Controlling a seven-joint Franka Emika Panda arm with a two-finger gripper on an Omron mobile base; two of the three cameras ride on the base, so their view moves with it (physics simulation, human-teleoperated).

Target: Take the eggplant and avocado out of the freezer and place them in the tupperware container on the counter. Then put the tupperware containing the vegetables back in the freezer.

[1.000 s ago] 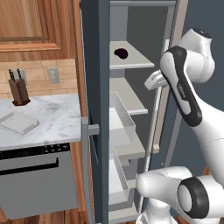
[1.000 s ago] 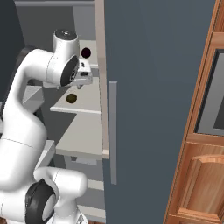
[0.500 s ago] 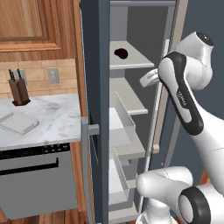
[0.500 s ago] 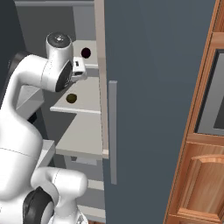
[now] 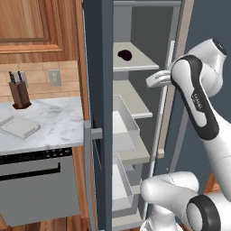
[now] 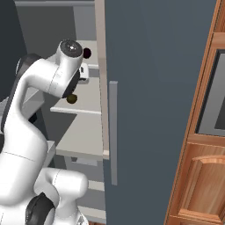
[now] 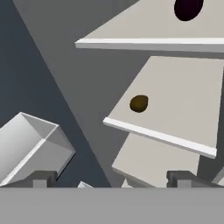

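Hand risen toward upper shelves; fingers (image 7: 111, 178) spread, empty; avocado (image 7: 139, 103) centre frame, eggplant (image 7: 188, 8) upper right

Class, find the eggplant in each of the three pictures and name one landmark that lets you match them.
Left base view: eggplant on the top freezer shelf, upper centre.
Right base view: eggplant on that shelf, beside the arm's wrist.
Hand view: eggplant at the top edge.
Shared landmark: the shelf it sits on.
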